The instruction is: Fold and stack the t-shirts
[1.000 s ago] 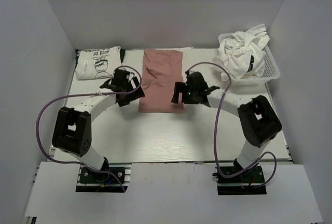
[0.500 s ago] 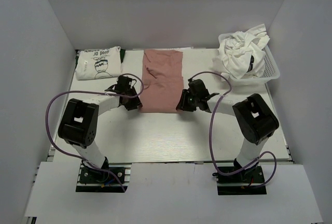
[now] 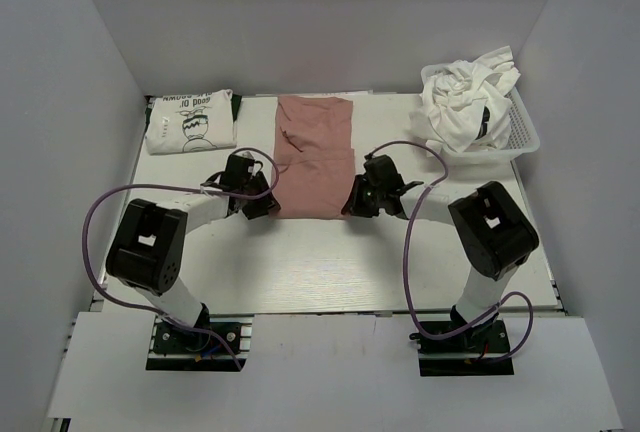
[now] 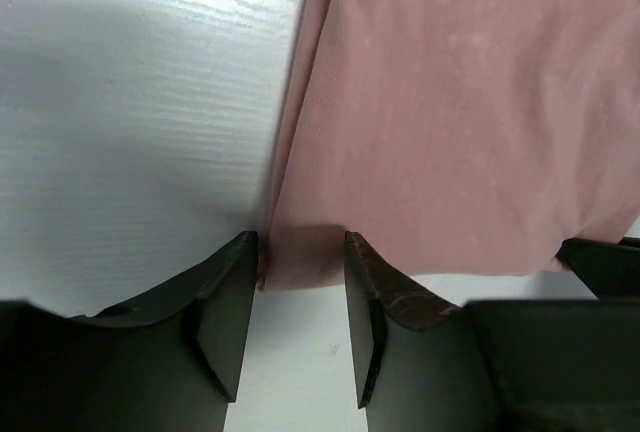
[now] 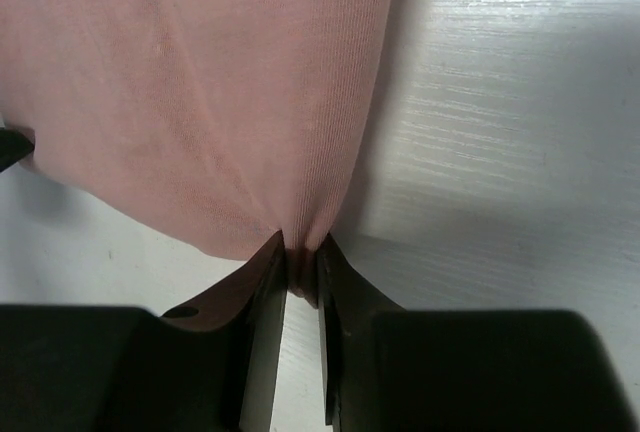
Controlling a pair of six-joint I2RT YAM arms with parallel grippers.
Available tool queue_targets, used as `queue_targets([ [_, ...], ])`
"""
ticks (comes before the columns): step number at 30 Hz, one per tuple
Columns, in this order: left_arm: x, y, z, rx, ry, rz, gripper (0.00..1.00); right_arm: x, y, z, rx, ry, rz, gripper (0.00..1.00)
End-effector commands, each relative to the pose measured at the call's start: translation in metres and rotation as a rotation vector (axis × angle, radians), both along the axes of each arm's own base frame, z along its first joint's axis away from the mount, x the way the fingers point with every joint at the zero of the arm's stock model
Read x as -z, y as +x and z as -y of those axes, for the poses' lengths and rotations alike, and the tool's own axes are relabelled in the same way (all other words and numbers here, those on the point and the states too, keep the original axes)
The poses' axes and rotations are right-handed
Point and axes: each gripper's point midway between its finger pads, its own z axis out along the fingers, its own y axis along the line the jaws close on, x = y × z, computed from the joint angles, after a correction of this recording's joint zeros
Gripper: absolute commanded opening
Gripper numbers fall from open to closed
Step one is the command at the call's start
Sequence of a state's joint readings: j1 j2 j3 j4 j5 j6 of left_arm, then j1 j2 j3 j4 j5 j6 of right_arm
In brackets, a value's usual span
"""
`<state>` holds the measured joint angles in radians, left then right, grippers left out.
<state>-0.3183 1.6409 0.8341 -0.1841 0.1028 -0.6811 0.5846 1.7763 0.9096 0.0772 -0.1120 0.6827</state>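
Note:
A dusty pink t-shirt [image 3: 315,152] lies folded lengthwise in the middle of the table. My left gripper [image 3: 268,202] is at its near left corner. In the left wrist view its jaws [image 4: 300,242] stand apart, and that corner of the pink shirt [image 4: 450,102] lies flat between the tips. My right gripper [image 3: 352,202] is at the near right corner. There the jaws [image 5: 300,247] are pinched on a bunched bit of the pink cloth [image 5: 200,82]. A folded white t-shirt with black print [image 3: 190,120] lies at the back left.
A white basket [image 3: 524,134] at the back right holds a heap of crumpled white t-shirts [image 3: 462,102]. White walls close in the table on the left, back and right. Purple cables loop from both arms over the table.
Both grippers came down from wide open above the shirt's sides to its near corners. Their jaws narrowed, and the right one has closed on the cloth.

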Motion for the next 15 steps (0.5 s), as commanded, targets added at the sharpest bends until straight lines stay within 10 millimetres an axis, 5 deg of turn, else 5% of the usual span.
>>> queue_targets([
  [1,0.028,-0.043,-0.014,0.012,0.06,-0.134,0.51,0.009,-0.019,0.01,0.0,-0.036,-0.051,0.24],
  [3,0.026,-0.042,-0.01,0.024,0.035,-0.119,0.5,0.012,-0.022,0.013,0.002,-0.042,-0.062,0.24],
  [6,0.032,-0.045,-0.005,0.031,0.003,-0.125,0.34,0.012,-0.023,0.016,0.01,-0.05,-0.057,0.24],
  [10,0.038,-0.048,0.001,0.028,-0.047,-0.118,0.0,0.011,-0.023,0.015,0.004,-0.053,-0.052,0.14],
  [15,0.015,-0.052,0.009,0.05,-0.107,-0.077,0.0,-0.007,-0.032,0.021,-0.009,-0.097,-0.02,0.0],
])
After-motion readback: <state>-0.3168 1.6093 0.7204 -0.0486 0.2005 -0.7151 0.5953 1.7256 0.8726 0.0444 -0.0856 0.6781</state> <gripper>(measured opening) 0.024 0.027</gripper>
